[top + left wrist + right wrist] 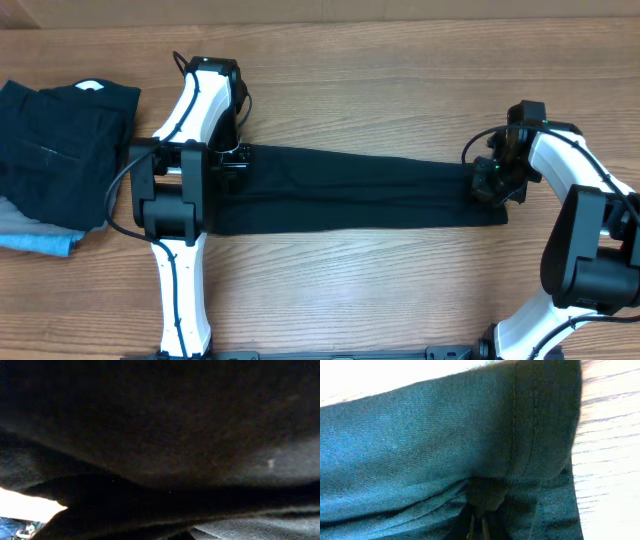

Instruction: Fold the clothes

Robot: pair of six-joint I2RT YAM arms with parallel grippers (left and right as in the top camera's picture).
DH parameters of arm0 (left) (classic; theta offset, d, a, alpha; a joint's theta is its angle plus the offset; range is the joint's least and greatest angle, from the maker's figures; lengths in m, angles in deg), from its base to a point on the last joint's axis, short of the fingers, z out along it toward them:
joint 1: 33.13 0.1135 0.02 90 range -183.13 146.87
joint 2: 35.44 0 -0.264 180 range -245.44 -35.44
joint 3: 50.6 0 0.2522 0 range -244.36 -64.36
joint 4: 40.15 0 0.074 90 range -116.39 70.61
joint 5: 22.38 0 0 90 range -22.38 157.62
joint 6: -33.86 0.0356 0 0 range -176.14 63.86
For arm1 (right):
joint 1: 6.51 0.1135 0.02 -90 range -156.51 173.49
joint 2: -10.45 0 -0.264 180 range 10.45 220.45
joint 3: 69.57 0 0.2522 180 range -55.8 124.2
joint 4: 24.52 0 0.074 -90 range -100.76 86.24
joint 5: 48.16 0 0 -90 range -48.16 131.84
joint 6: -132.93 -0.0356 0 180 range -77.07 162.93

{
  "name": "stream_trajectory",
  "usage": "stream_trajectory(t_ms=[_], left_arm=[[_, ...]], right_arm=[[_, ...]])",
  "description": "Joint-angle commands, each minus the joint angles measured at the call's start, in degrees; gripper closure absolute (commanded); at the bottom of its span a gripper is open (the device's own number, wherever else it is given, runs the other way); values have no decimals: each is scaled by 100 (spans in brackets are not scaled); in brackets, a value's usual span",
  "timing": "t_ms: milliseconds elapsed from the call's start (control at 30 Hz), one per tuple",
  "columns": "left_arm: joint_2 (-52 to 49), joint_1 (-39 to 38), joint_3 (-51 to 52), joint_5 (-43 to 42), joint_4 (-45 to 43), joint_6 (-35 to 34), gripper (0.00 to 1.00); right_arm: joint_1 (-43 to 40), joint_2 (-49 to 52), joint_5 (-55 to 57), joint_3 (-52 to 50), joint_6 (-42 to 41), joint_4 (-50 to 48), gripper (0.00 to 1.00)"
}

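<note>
Clothes [350,190], a plain black T-shirt gathered into a long narrow band, lie across the middle of the wooden table [400,60], running straight from one arm to the other. The left gripper [232,155] sits at the band's left end with its fingers together on the fabric. Its own camera is so close that dark cloth [160,425] fills almost the whole view and the fingers themselves are hidden there. The right gripper [492,180] is at the band's right end. From the right wrist, the gripper [476,532] shows at the bottom edge, its fingers pinched together on a small bunch of the fabric, with creases running leftward from the pinch. A double-stitched hem [525,435] runs up the cloth just beside that pinch, and pale table shows to its right.

At the far left of the table, well apart from the band, lies a stack of folded dark garments [60,150] with a small white neck tag [90,86] on top. A light blue-grey piece [35,240] sticks out from under the stack at its near edge
</note>
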Motion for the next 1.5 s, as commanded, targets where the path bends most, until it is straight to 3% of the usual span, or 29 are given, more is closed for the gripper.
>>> stream_trajectory(t_ms=[0,233,500,833,867,900,933,967,1133,1267,1300,1333,1367,1400,1433,1467], left_arm=[[44,74,44,177,-74,-76,94],[44,87,686,332,-525,-76,94],[44,149,715,376,-575,-120,95],[44,330,715,778,-697,-208,93],[44,354,715,776,-710,-205,82],[44,365,708,778,-710,-201,67],[44,374,678,780,-682,-201,58],[44,374,612,780,-632,-195,39],[46,372,-822,763,352,-201,13],[402,369,-1711,-59,348,-203,5],[411,361,-1753,-289,341,-199,6],[409,339,-1735,-579,297,-197,19],[409,280,-1692,-817,221,-107,57],[409,216,-1687,-907,157,-107,96],[409,107,-1679,-942,33,-114,96],[409,-13,-1676,-938,-68,-111,96]], right_arm=[[-55,-136,173,-42,-24,7,96],[-55,-136,243,-42,-26,50,96],[-55,-133,247,-385,-44,-173,96],[-221,-133,1486,-627,-494,-684,96],[-221,-136,1486,-625,-494,-686,78],[-221,-136,1486,-619,-492,-682,46],[-221,-136,1467,-540,-492,-601,31],[-219,-136,1464,-396,-492,-444,23],[-219,-136,623,798,-490,533,13],[-197,-136,-275,1805,-439,1644,11],[-153,-136,-680,1843,-345,1676,15],[-57,-136,-1169,1834,-26,1655,23],[50,-136,-1384,1818,114,1626,33],[184,-136,-1480,1799,199,1582,52],[380,-136,-1475,1705,229,1425,82],[531,-136,-1478,1589,229,1257,96]])
